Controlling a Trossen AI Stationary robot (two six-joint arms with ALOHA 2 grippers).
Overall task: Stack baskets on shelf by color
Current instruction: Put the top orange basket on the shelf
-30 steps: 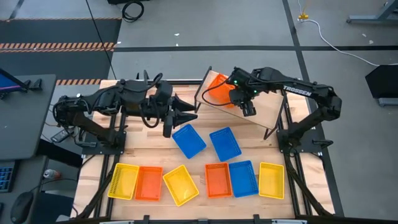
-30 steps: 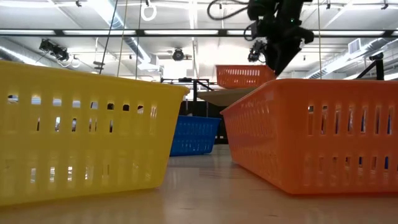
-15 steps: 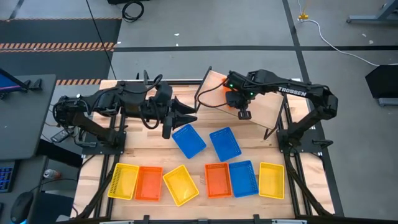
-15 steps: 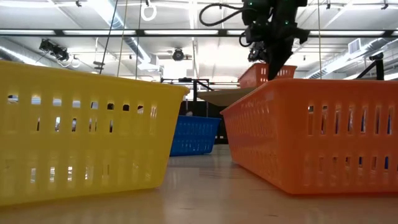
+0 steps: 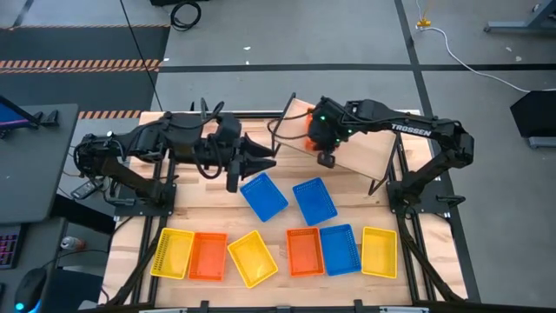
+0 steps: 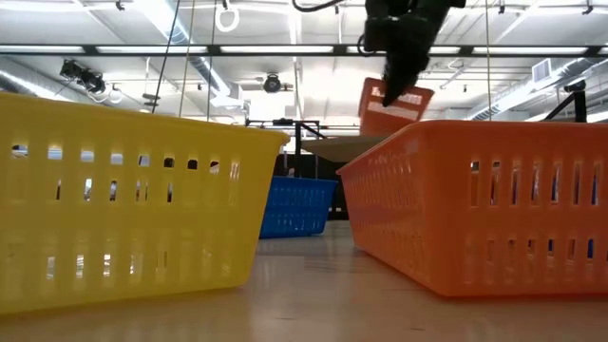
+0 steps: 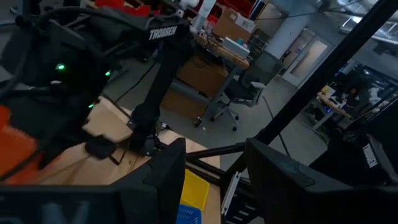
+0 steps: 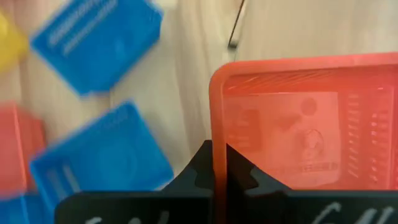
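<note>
floor, cables and office clutter around the rig

black coiled cable and white cord lie on grey floor; hazard-striped tape runs at left; office chair and cardboard box stand in the room beyond.

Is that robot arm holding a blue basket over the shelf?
No, the right gripper is clamped on the rim of an orange basket.
</note>
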